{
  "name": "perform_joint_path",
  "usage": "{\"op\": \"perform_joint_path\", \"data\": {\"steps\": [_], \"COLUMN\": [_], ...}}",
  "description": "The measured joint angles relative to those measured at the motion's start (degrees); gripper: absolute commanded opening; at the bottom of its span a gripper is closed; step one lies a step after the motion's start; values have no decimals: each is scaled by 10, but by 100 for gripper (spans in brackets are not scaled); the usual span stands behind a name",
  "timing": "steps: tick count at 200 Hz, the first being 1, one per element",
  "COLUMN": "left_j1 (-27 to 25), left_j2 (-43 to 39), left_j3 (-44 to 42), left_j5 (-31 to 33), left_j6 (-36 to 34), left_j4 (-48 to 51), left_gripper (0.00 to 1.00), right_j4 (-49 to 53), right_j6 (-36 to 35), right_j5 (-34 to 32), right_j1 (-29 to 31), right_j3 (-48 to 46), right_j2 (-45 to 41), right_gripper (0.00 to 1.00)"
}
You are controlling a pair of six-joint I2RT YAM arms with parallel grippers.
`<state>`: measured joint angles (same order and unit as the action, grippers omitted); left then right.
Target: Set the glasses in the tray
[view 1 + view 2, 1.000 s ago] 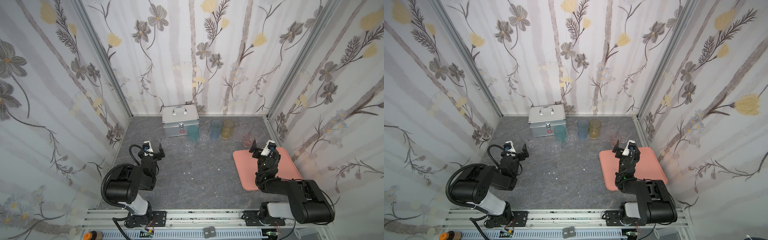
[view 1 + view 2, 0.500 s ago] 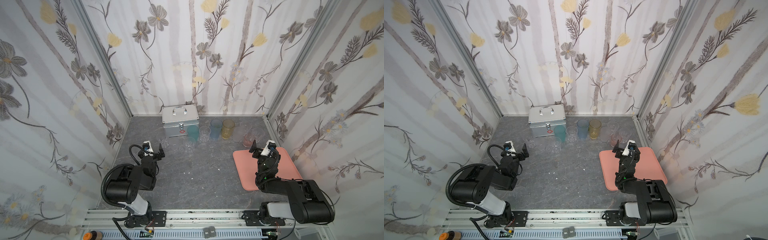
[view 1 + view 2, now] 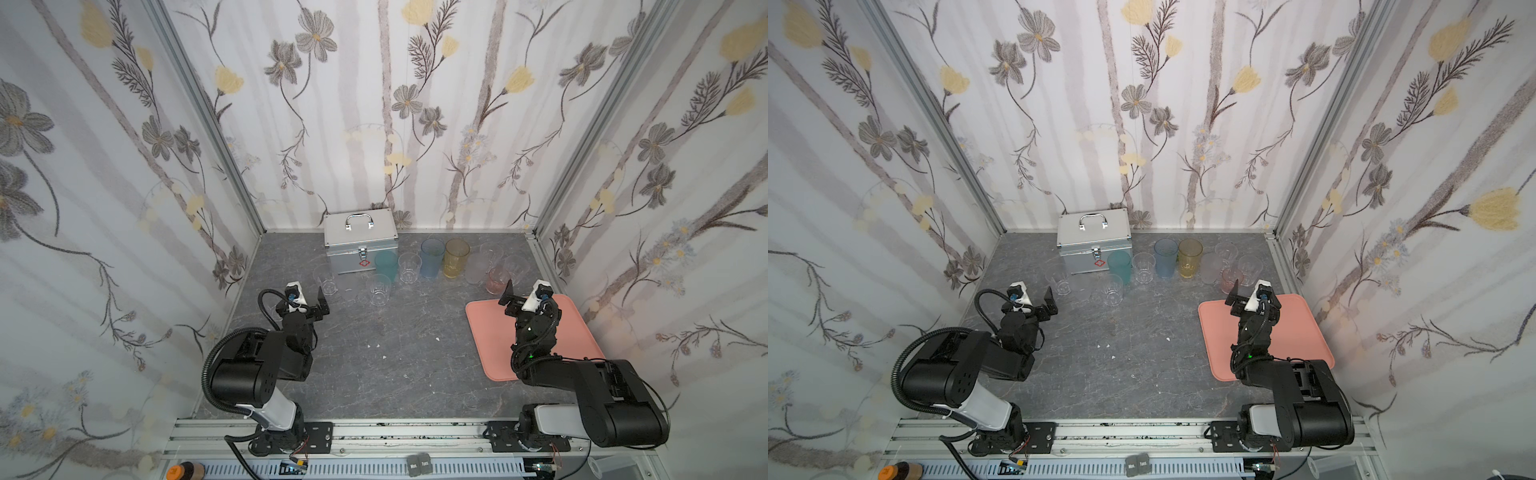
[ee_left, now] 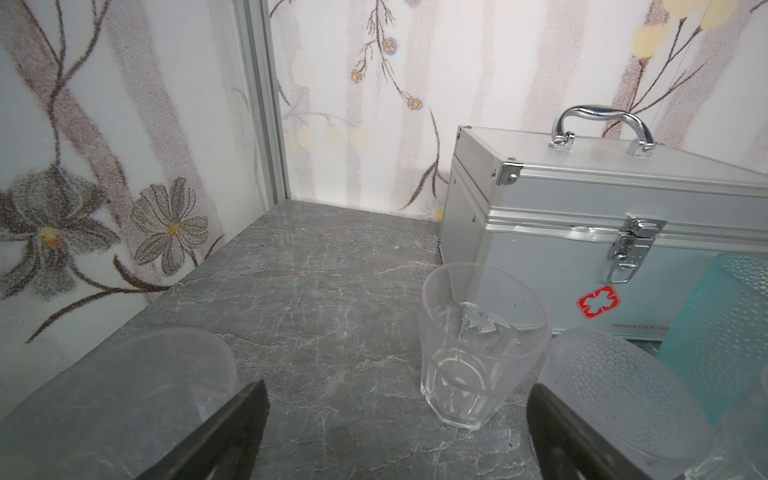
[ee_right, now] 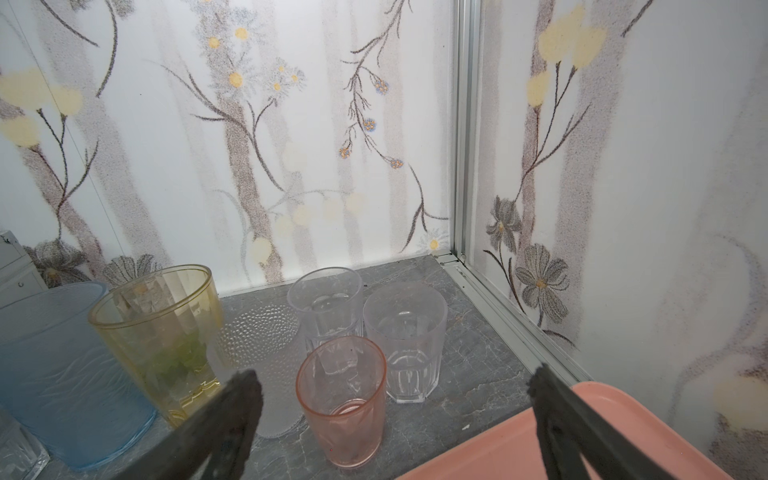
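- Tumblers stand upright in a loose row along the far side of the grey marbled tabletop [image 3: 374,365], all on the stone-look surface and apart from the tray. Among them are a tall teal dimpled glass [image 3: 385,266], a tall blue rippled glass [image 3: 432,257] and, just beside it, a tall amber faceted glass [image 3: 456,257].
- Silver ribbed metal case [image 3: 359,241] with a curved chrome handle sits at the far wall, left of centre, with the teal glass just in front of it.
- Flat salmon-pink tray [image 3: 490,332], with rounded corners and a low rim, lies near right, and my right arm extends over it.
- My left gripper [image 4: 395,395] is spread wide and holds nothing. A short clear faceted tumbler [image 4: 478,345] stands just beyond its fingers, and a frosted dimpled tumbler [image 4: 615,395] stands beside one finger.
- My right gripper [image 5: 392,378] is likewise spread wide and empty, over the tray's far edge. A short pinkish smooth tumbler [image 5: 343,399] stands on the tabletop just beyond it.
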<state>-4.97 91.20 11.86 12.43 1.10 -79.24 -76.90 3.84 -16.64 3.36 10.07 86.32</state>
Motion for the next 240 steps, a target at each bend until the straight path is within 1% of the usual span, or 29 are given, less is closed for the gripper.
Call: {"op": "perform_joint_path", "data": {"steps": [36,60,81,95,105,119,129,140,155,157,163,173,183,197,208,223,240], "left_j1": [-9,-17,-38,-62,-81,-114,-140,-151,-154,-154,-155,-155,-151,-134,-115,-93,-71], "left_j2": [-5,-24,-56,-83,-108,-151,-189,-224,-258,-261,-270,-281,-297,-325,-353,-398,-431], "left_j3": [-2,-7,-15,-21,-24,-22,4,54,129,135,157,187,208,217,217,207,203], "left_j5": [26,50,89,124,157,212,265,287,305,305,306,295,262,199,147,80,33], "left_j6": [4,4,0,-12,-20,-37,-42,-34,12,17,38,70,106,160,209,256,292], "left_j4": [2,2,3,7,7,12,63,141,263,275,323,396,461,515,549,575,605], "left_gripper": [100,100,100,100,100,100,100,100,100,100,100,100,100,100,100,100,99], "right_j4": [6,79,172,254,327,448,521,580,639,643,657,677,701,729,755,796,836], "right_j6": [0,0,5,26,50,108,155,202,244,247,262,286,309,332,340,342,340], "right_j5": [3,2,-3,-16,-33,-49,-52,-48,17,26,59,107,154,213,233,251,252], "right_j1": [0,0,0,3,7,10,11,7,-22,-26,-40,-53,-55,-56,-56,-52,-36], "right_j3": [1,31,77,112,147,214,258,287,291,290,282,267,261,261,263,266,266], "right_j2": [-5,-62,-123,-163,-190,-215,-226,-238,-253,-254,-257,-259,-256,-245,-236,-227,-220], "right_gripper": [100,100,100,100,100,100,100,100,99,98,95,92,88,85,81,78,74]}}
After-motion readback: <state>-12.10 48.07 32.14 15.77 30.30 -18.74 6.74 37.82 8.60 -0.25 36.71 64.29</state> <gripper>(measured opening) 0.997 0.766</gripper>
